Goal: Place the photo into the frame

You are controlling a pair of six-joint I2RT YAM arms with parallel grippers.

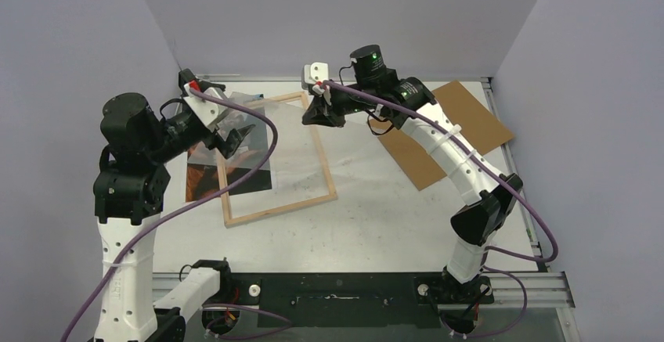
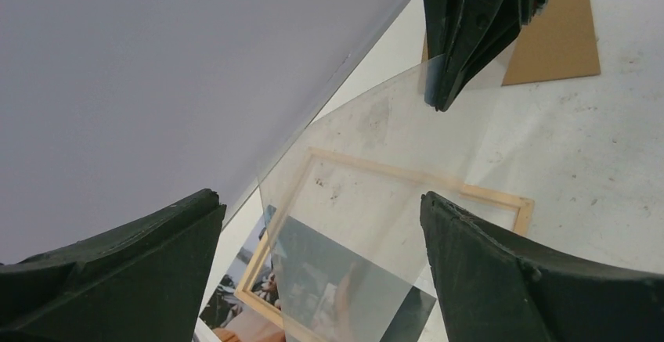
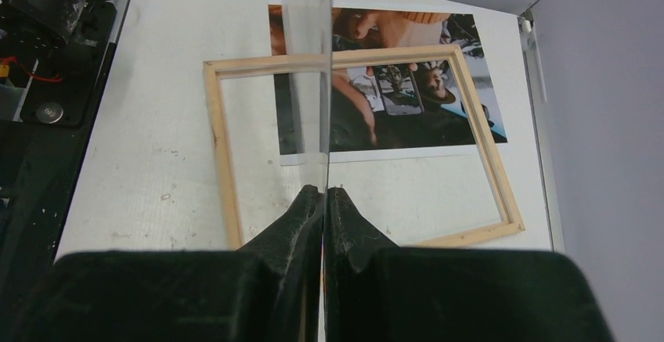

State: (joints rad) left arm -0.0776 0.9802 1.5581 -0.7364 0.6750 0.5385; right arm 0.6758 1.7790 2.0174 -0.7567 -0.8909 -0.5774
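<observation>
The counter (image 1: 376, 217) is being bounded by walls at the left, back and right. A strip of its pale surface is showing between the frame (image 1: 281, 210) and the brown backing board (image 1: 454, 131), which is lying near the far right edge. The frame is being seen flat and wood side up, left of centre, with its long rails running away from the arm bases. A clear pane (image 1: 286, 142) is being held tilted above the frame. Its far right edge is being pinched by the right hand (image 1: 319, 117), whose fingers are being pressed fully together on it. In the right wrist view the pane is being seen edge-on, rising from the fingertips. The left hand (image 1: 235, 140) is being held spread wide at the pane's left side, with the pane's edge reaching in between the two fingers (image 2: 133, 271); whether it is being touched cannot be told. The photo (image 1: 205, 179) is lying picture side up on the counter, partly overlapped by the frame's left rail. It is lying under the left hand and well apart from the right hand.
</observation>
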